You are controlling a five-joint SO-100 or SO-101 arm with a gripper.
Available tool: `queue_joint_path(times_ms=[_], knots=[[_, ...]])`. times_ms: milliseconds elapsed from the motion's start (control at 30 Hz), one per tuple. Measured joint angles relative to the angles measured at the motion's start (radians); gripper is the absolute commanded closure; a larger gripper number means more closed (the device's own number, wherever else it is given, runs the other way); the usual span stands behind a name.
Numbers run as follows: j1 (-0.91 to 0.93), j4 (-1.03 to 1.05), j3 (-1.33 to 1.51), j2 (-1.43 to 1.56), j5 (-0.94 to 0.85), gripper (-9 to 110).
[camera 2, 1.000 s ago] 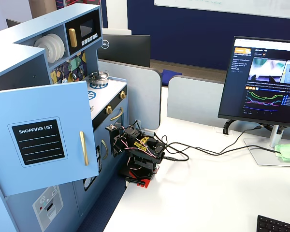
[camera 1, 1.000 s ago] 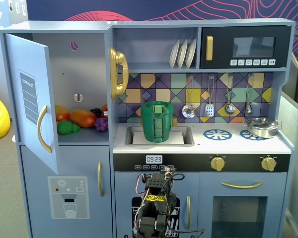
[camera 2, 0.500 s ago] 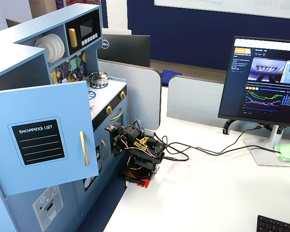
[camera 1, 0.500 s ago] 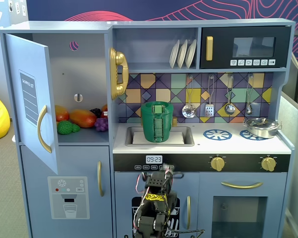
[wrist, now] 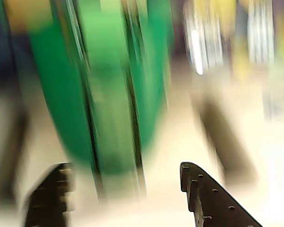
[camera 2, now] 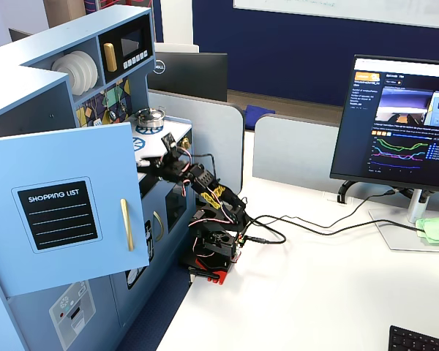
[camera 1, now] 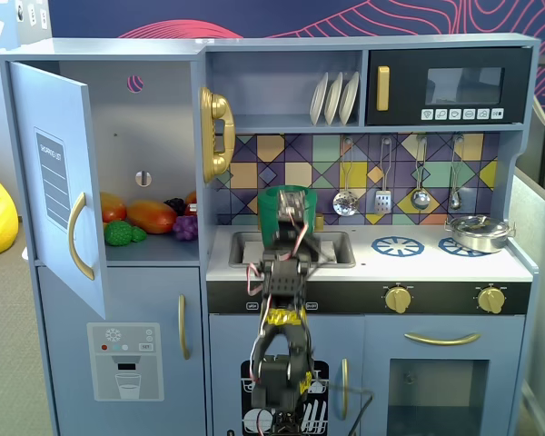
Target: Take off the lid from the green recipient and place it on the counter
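Note:
The green recipient (camera 1: 274,207) stands at the back of the white counter (camera 1: 418,262), behind the grey sink (camera 1: 331,247). Its top edge (camera 1: 286,190) shows as a flat green band; I cannot tell the lid apart from the pot. In the wrist view the picture is smeared; the recipient (wrist: 109,85) with the sink's shiny faucet in front of it fills the upper left. My gripper (wrist: 123,168) is open and empty, its black fingers (wrist: 208,198) low in front of the pot's base. In a fixed view the gripper (camera 1: 291,216) is raised in front of the pot. From the side the gripper (camera 2: 165,145) reaches over the counter; the pot is hidden.
A silver metal pot (camera 1: 477,232) sits on the right burner and shows from the side (camera 2: 150,117). Utensils hang on the tiled back wall (camera 1: 381,186). The fridge door (camera 1: 59,182) stands open at the left, toy food inside. A monitor (camera 2: 399,121) and cables lie on the desk.

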Motion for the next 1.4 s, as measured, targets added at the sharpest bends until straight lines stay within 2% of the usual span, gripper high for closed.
queue_joint_path(times_ms=[233,667,1033,1200,1300,1400], knots=[[0.0,-0.107,-0.167,-0.199,-0.009,68],[0.0,-0.163,-0.397,-0.492,-0.043,70],[-0.043,-0.166,-0.449,-0.586,-0.061,72],[-0.043,-0.17,-0.456,-0.588,-0.072,85],[-0.051,-0.169,-0.456,-0.588,-0.083,100],[-0.063,-0.158,-0.456,-0.588,-0.103,101]])
